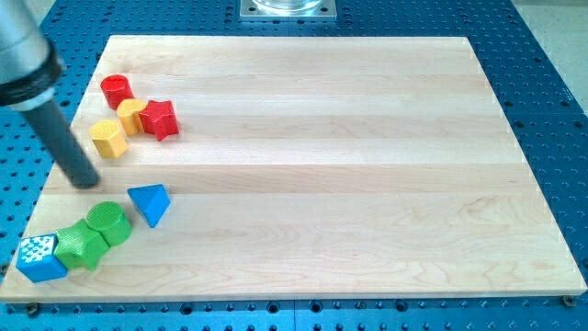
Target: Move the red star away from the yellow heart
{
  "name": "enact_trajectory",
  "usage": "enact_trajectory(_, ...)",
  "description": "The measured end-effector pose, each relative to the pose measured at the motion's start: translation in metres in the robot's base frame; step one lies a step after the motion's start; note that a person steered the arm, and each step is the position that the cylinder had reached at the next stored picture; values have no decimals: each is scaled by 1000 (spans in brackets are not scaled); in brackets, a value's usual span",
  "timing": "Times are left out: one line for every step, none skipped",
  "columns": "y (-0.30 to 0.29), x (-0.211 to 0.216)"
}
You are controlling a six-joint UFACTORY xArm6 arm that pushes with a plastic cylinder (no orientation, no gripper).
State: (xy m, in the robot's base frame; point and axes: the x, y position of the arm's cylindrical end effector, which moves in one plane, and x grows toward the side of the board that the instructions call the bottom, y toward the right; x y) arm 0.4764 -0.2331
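Star: red star (160, 119) touching yellow heart (131, 116), table's (322, 165) upper left.
Tip: my tip (88, 180) below-left, apart from both.
Tool: bare rod, grasping nothing.

We can read no text, label or number anywhere. The blocks and board carry none

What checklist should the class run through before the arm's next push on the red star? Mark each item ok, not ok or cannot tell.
1. Red star in view: ok.
2. Star already apart from the yellow heart: not ok, they touch.
3. My tip at the star: not ok, it sits lower left, below the yellow hexagon.
4. Open board to the star's right: ok.
5. Path from tip to star free: not ok, hexagon and heart lie between.
6. Red cylinder apart from the star: ok.
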Motion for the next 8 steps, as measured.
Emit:
enact_trajectory(24,-41)
enact_trajectory(63,-76)
enact_trajectory(107,-105)
enact_trajectory(110,-81)
enact_trajectory(173,-101)
enact_trajectory(186,-160)
enact_trajectory(128,-159)
enact_trajectory(111,-168)
